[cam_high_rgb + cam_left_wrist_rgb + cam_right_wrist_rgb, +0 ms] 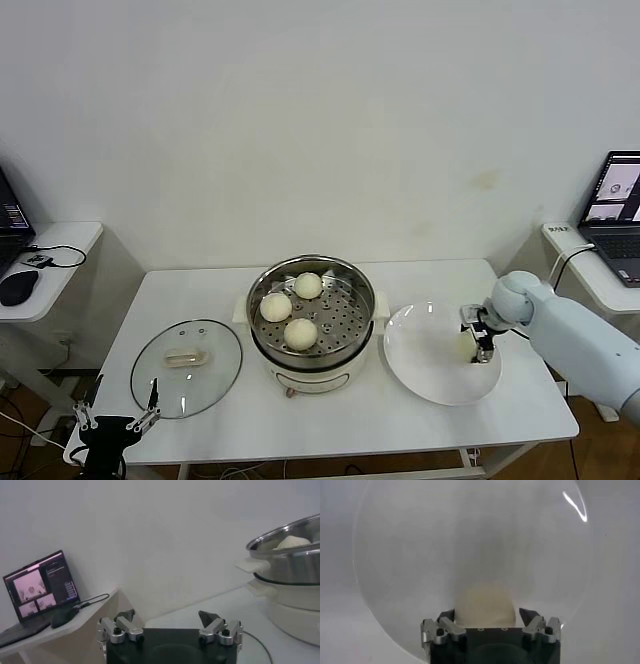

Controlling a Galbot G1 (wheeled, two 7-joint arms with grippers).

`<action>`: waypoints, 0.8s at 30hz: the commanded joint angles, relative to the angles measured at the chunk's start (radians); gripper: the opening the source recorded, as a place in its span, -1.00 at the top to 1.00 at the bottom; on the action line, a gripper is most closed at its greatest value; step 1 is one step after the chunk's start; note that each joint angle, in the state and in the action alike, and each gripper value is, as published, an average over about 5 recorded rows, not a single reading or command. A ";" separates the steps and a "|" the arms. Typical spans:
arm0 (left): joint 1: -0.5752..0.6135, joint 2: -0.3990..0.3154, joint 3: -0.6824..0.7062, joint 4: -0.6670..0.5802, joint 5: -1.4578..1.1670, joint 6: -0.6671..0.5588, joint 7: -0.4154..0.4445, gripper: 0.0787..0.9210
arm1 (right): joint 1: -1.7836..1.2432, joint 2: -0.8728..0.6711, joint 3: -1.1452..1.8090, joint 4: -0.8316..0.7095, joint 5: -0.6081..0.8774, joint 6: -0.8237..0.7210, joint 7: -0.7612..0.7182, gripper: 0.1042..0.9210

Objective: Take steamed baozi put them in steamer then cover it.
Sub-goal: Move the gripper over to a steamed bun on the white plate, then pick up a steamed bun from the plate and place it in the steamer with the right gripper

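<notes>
Nearest the robot, the left claw hangs idle above the near left corner of the table, its fingers spread wide and empty. Just beyond it the cover lies flat on the table, handle up; being glass, it is probably heavy, slippery at the rim and breakable, so that cream handle at its centre looks the only safe place to grip. On the right, the right claw is down over the white plate, and its wrist view shows the fingers parted on either side of the last baozi, apparently not yet pinching it. A steamed bun is light and soft, with a smooth skin that dents or tears easily, so it likely wants a gentle squeeze across its widest part, low on the sides, and no more pressure than lifts it. Farther back, at the table's middle, the steamer stands open with three baozi already on its perforated tray, leaving room on the plate side for the fourth.
</notes>
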 commanded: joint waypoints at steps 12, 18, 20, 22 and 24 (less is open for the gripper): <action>0.004 -0.002 -0.001 -0.009 0.001 -0.001 0.000 -0.77 | 0.082 -0.045 -0.055 0.072 0.071 -0.003 -0.041 -0.39; 0.001 -0.001 0.002 -0.013 0.002 -0.001 0.000 -0.77 | 0.203 -0.095 -0.154 0.142 0.191 -0.053 -0.066 -0.37; -0.001 -0.001 0.005 -0.014 0.002 0.000 0.000 -0.77 | 0.257 -0.113 -0.191 0.174 0.241 -0.076 -0.072 -0.37; -0.003 0.000 0.008 -0.015 0.002 0.000 0.001 -0.77 | 0.322 -0.131 -0.235 0.215 0.295 -0.101 -0.075 -0.36; -0.005 0.004 0.011 -0.014 0.002 0.001 0.001 -0.77 | 0.399 -0.143 -0.290 0.259 0.355 -0.125 -0.074 -0.36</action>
